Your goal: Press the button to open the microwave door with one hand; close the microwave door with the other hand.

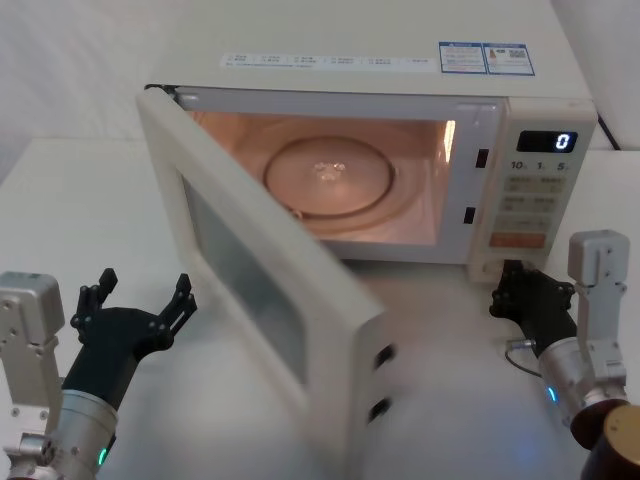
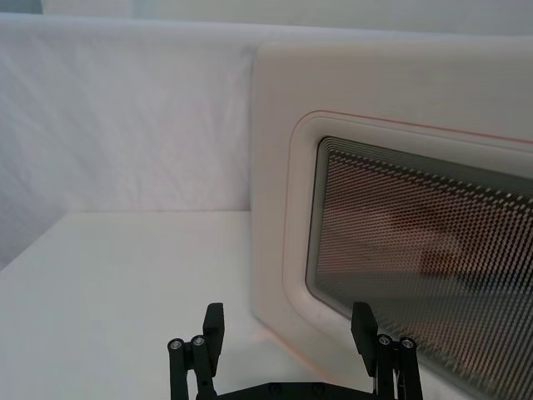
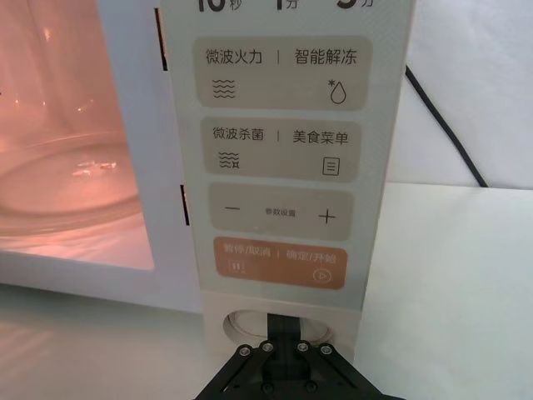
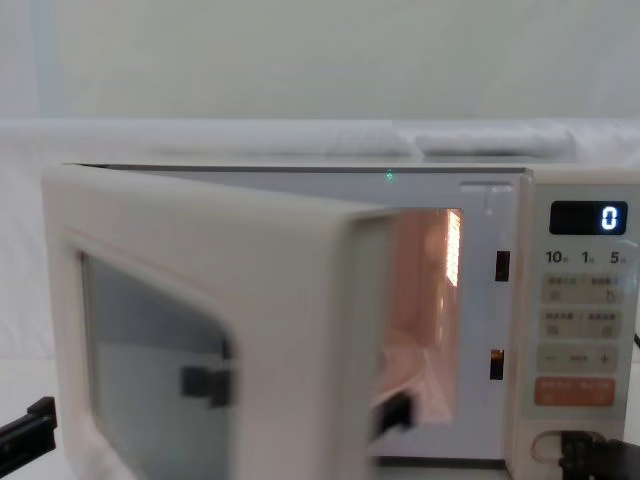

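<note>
1. Pressing contact: right gripper point(image 3: 281, 327) sits at the button point(image 3: 246, 322), bottom of the control panel point(image 1: 533, 195); its fingers look clenched together, tips against the button face.
2. Microwave door point(image 1: 262, 268) stands swung open, hinged on the robot's left, free edge out over the table point(image 1: 440, 330); cavity lit, glass turntable point(image 1: 330, 177) visible.
3. Left gripper point(image 1: 142, 312) is released, fingers point(image 2: 213, 323) spread, just beside the door's outer face, not touching.
4. Display point(image 4: 588, 217) reads 0.
</note>
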### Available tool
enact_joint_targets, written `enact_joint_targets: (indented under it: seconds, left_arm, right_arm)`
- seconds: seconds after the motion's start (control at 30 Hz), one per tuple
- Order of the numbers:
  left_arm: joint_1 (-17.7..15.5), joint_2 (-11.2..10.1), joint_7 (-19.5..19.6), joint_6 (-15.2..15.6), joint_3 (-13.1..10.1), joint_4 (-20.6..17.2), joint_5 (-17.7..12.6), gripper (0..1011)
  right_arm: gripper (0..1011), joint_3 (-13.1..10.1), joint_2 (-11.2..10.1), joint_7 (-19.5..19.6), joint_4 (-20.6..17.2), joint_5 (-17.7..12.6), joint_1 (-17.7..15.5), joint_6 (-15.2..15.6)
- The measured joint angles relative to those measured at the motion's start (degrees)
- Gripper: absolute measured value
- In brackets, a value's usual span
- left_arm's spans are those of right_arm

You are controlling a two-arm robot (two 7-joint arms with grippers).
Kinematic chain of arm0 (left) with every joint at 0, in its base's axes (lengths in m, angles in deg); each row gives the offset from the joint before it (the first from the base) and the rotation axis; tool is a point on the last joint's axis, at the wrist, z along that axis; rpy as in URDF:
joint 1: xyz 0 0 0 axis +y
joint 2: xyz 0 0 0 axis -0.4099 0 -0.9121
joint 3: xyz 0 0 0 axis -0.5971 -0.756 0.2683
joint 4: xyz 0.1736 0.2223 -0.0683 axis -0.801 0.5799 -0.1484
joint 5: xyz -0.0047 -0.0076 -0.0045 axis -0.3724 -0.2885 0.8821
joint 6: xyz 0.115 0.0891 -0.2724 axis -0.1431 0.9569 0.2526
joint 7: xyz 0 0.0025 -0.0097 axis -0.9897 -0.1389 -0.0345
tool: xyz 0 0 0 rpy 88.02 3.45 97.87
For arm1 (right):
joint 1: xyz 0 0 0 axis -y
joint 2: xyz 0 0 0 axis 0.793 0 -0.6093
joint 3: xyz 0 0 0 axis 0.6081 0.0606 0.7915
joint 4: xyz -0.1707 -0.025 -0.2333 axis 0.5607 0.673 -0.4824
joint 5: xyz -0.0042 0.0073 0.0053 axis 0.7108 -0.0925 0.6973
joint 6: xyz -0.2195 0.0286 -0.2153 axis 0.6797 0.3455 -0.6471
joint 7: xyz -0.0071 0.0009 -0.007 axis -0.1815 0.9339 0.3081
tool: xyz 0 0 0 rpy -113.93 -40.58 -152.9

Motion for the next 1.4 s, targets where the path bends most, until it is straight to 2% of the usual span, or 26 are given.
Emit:
enact_joint_targets:
  seconds: [0.57, 0.77, 1.1, 1.4]
  left_arm:
    - [0.00, 0.00, -0.02, 0.00, 0.00, 0.00, 0.00, 1001]
    - [0.00, 0.00, 0.00, 0.00, 0.00, 0.00, 0.00, 1001]
    - [0.00, 0.00, 0.00, 0.00, 0.00, 0.00, 0.00, 1001]
    - [0.00, 0.00, 0.00, 0.00, 0.00, 0.00, 0.00, 1001]
  right_arm:
    - [0, 0.11, -1.45, -0.77, -7.95, -0.33, -6.27, 1.51]
    - [0, -0.17, -2.32, -2.27, -10.85, -1.88, -8.82, 1.42]
    - [0, -0.77, -4.14, -4.66, -13.98, -4.87, -11.92, -0.92]
    - [0, -0.36, -7.09, -8.07, -16.25, -7.31, -13.56, -4.40]
